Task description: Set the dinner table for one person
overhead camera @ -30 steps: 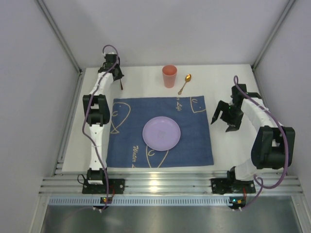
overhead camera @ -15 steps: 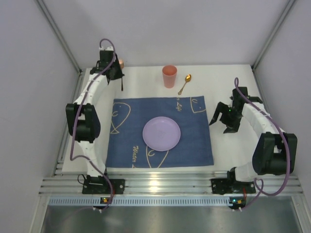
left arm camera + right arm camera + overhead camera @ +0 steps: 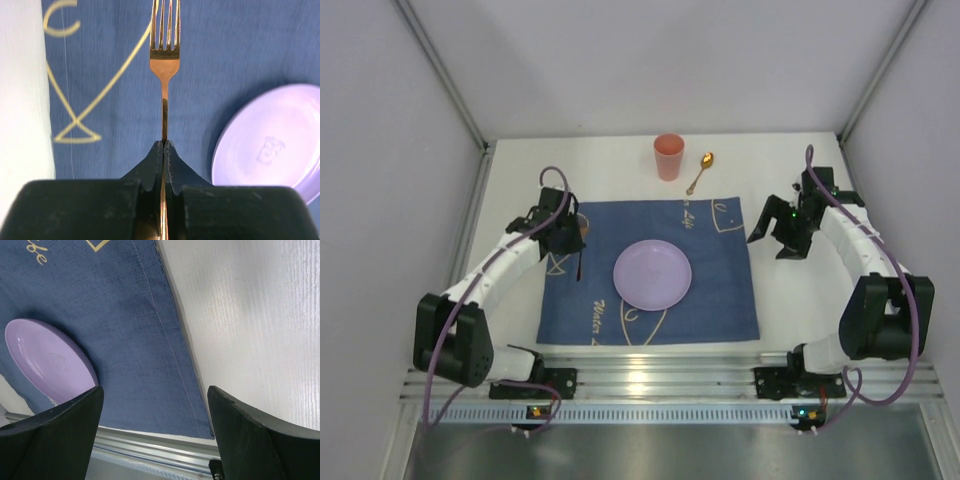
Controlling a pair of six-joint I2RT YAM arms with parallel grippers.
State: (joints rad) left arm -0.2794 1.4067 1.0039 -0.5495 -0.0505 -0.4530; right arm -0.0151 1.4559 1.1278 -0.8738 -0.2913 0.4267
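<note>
Plate centred on placemat; fork above it, left of plate; cup, spoon behind, on dinner table.

The dinner table carries a blue placemat, cup and spoon.

Top camera: high behind the near edge, looking down on the whole bench. Wrist cameras: close, facing downward. All three share the blue placemat and purple plate.
</note>
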